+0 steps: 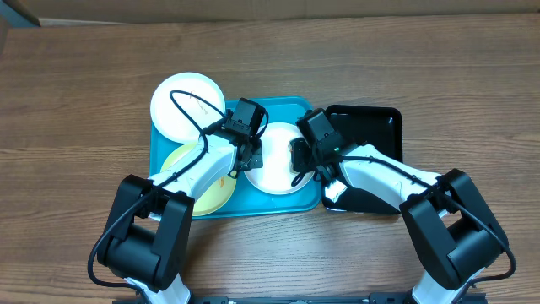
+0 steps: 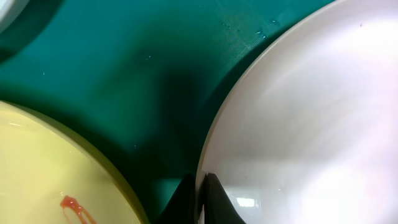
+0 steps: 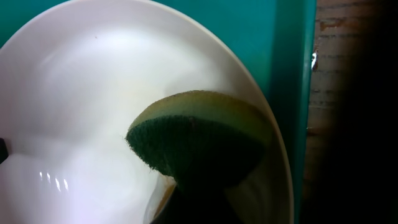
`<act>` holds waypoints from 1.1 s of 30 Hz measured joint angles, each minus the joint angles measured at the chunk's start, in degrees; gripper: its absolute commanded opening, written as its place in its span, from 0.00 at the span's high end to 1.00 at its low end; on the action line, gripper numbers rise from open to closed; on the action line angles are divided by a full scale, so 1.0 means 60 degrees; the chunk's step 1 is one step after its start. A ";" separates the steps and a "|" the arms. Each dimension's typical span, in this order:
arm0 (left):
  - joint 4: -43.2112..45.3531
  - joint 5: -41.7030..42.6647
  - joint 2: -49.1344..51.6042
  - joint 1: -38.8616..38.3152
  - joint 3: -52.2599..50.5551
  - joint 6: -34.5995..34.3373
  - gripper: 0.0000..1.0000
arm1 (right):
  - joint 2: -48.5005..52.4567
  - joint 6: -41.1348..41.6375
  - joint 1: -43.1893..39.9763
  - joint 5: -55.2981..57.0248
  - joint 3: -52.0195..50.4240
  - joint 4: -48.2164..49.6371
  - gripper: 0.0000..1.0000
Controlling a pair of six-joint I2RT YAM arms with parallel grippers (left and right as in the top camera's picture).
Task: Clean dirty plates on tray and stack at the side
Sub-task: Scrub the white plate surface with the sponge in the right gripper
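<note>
The left hand (image 1: 252, 158) pinches the rim of the white plate (image 1: 278, 176) lying in the tray (image 1: 285, 110); the right hand (image 1: 300, 157) grips a green sponge (image 3: 199, 134) pressed onto it; hard scrubbing could tear the rim from that thin pinch, skidding the plate away from the left hand.

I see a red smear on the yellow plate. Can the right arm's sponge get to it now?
Probably not yet. The left arm lies across the yellow plate, and its pincer, on the white plate, stands between the sponge and it.
</note>
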 measured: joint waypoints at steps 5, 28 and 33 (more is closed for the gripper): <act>0.0000 0.0000 0.0000 0.0000 0.0000 0.0000 0.96 | 0.0000 0.0222 -0.0004 -0.0390 -0.0069 0.0284 0.96; -0.0004 0.0036 0.0000 0.0000 -0.0007 0.0000 0.96 | 0.0164 -0.0659 -0.1009 -0.2167 0.1472 -0.0597 0.96; -0.0004 0.0036 0.0000 0.0000 -0.0007 0.0000 0.96 | 0.0168 -0.0838 -0.0896 -0.2116 0.1370 -0.0681 0.96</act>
